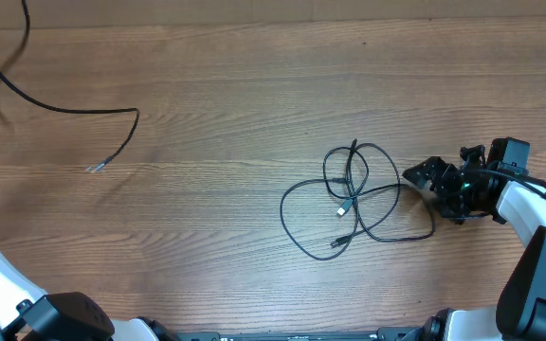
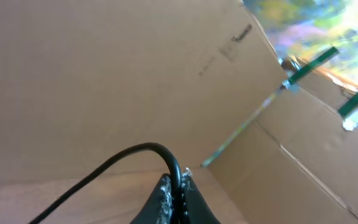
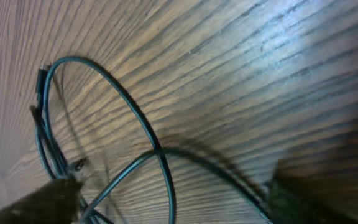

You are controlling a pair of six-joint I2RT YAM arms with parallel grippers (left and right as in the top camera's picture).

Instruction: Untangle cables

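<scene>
Wood-grain worktop [image 1: 254, 85] filled the overhead view, while at the left wrist a wall of brown cardboard [image 2: 104, 74] stood behind the left claw [image 2: 174, 190]. The right claw [image 1: 417, 175] sat low over the worktop with its two fingers spread wide and nothing gripped. From its own camera the fingers [image 3: 48, 199] showed only as dark blurs at the lower corners. Just ahead of that claw lay the cable bundle [image 1: 351, 187], thin black cords looped over one another with small plug ends near the middle. Its nearest loop lay close to the fingertips, though contact could not be told. From the right wrist, strands of it curved across the wood in front of the open fingers and ran on between them. Well beyond the bundle from the right claw, a single cable [image 1: 64, 110] lay apart on the wood, ending in a pale tip. The left claw was closed, and a black cable [image 2: 104, 165] arched out from between its fingertips. That was the same single strand.
</scene>
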